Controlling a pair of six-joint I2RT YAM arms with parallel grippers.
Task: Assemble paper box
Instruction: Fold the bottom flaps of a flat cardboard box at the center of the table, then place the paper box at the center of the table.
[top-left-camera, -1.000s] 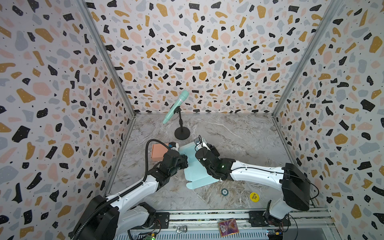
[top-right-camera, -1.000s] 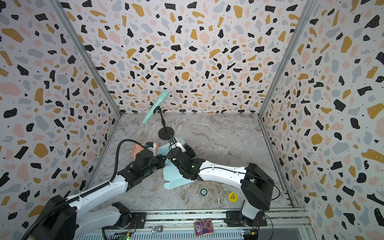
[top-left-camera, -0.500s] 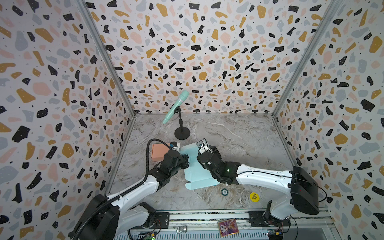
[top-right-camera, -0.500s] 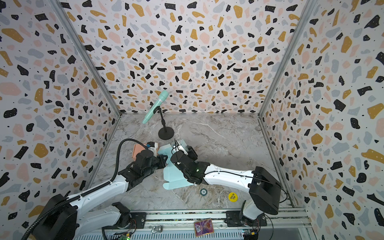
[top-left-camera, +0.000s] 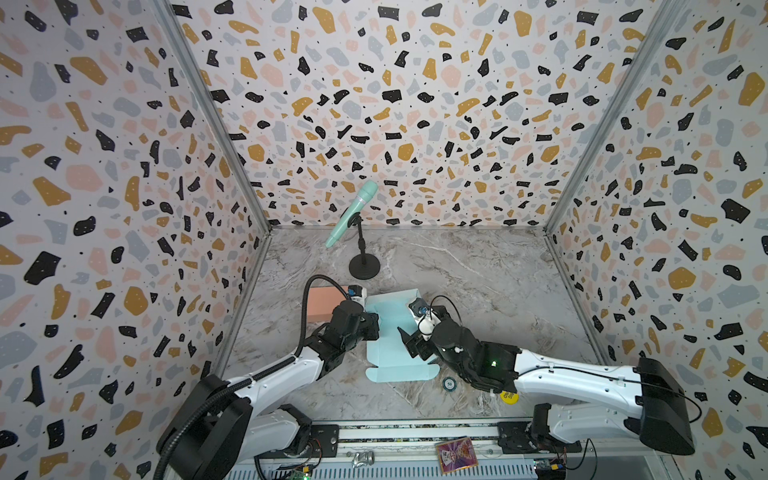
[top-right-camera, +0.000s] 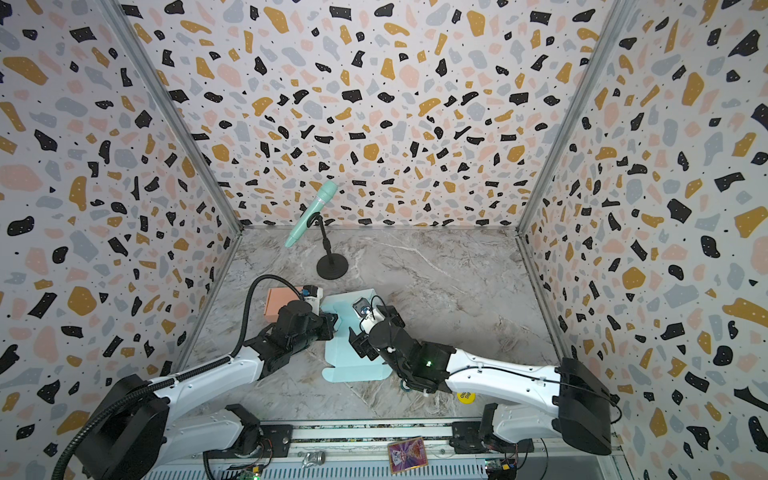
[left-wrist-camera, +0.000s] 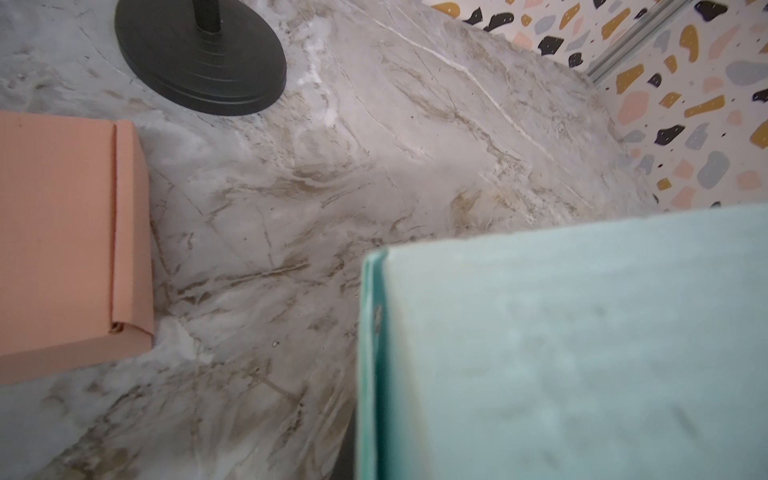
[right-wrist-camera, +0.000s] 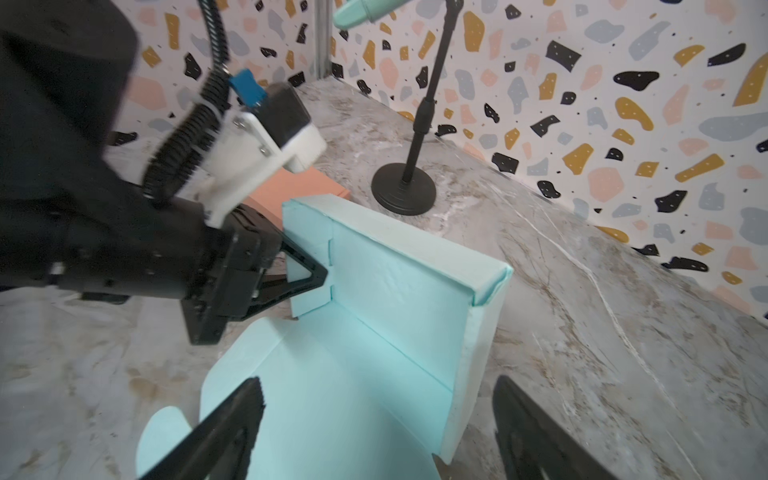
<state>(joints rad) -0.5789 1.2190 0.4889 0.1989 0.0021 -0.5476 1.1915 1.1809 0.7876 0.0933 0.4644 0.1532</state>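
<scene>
My right pincer (right-wrist-camera: 374, 424) has let go and spread wide over the teal box (right-wrist-camera: 374, 332); my left pincer (right-wrist-camera: 307, 274) stays clamped on its side flap.

A: What stands at the far side of the table (top-left-camera: 478, 266)?
B: A mint-green microphone (top-left-camera: 351, 212) tilted on a black stand (top-left-camera: 364, 266).
A: And nearer?
B: A closed salmon box (top-left-camera: 322, 303) at the left, a small round token (top-left-camera: 449, 383), a yellow sticker (top-left-camera: 509, 397), and a card (top-left-camera: 455, 454) on the front rail.
</scene>
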